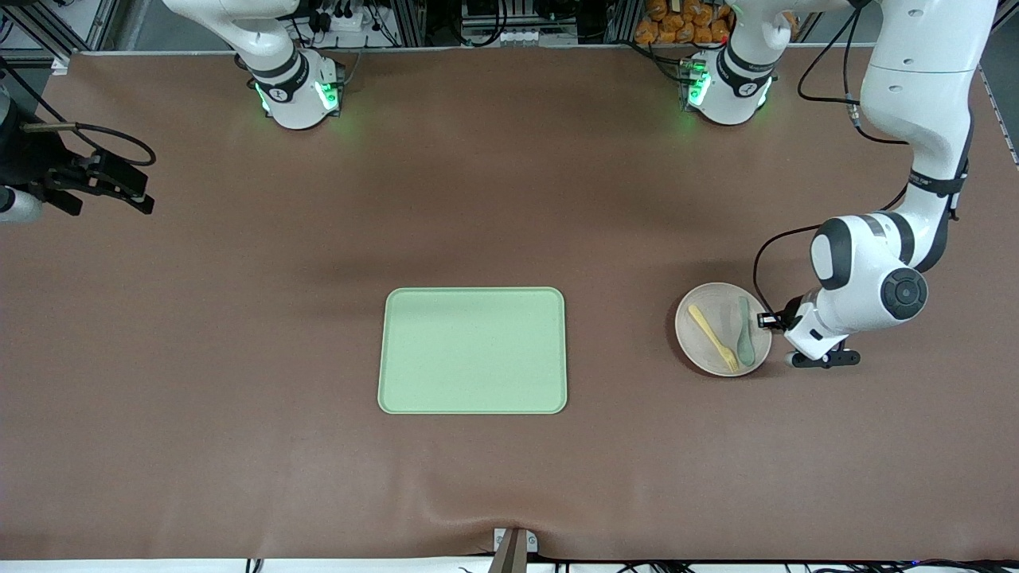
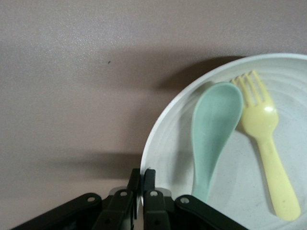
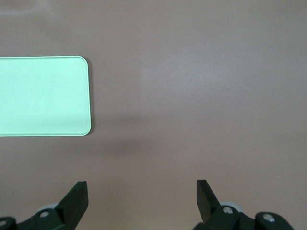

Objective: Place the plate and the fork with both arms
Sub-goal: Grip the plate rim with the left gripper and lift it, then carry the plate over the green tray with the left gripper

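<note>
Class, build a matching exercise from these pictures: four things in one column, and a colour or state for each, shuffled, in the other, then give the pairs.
1. fork
2. spoon
3. left gripper
4. right gripper

A. open over bare table
B. pale yellow, lying in the plate
C. shut on the plate's rim
D. grey-green, lying in the plate

Pairs: 1-B, 2-D, 3-C, 4-A
</note>
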You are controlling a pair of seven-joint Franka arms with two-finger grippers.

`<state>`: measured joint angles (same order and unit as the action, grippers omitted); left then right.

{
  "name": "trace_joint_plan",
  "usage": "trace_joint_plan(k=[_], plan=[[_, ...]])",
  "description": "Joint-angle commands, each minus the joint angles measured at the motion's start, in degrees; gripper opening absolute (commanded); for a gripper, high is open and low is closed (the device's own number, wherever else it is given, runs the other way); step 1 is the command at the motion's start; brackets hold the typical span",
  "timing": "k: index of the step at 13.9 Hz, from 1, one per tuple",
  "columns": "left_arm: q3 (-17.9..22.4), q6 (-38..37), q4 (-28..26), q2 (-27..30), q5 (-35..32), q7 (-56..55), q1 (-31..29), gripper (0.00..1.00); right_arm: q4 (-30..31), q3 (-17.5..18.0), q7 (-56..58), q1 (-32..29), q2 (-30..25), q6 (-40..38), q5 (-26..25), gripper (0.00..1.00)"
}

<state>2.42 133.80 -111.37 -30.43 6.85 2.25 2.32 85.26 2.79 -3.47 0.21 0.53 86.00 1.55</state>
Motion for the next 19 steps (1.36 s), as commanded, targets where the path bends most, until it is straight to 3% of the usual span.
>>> trace_joint_plan(k=[1,8,13,16,19], plan=[[-0.4,0.8,0.6,-1.7,1.1,1.1,-0.2,0.00,-0.5,0.6,1.1,-1.3,0.2,-0.6,0.6,1.00],[-4.1,-0.9,1.6,2.7,3.2,1.1,-0.4,0.00,-0.5,0.6,1.1,-1.3,0.2,-0.7,0.6,1.00],[-8.6,-10.6,10.6,3.1,3.2,0.6,-0.1,0.00,-0.4,0.6,1.1,-1.4,0.2,-0.7,0.6,1.00],[-12.6,-11.2,13.4,2.4,2.6,0.0,1.0,0.00,-0.5,0.6,1.1,-1.4,0.2,-0.7,0.6,1.00],[-13.4,-11.2,18.1,-0.1,2.4,-0.5,5.0,0.00,-0.5,0.6,1.1,-1.4,0.2,-0.7,0.6,1.00]])
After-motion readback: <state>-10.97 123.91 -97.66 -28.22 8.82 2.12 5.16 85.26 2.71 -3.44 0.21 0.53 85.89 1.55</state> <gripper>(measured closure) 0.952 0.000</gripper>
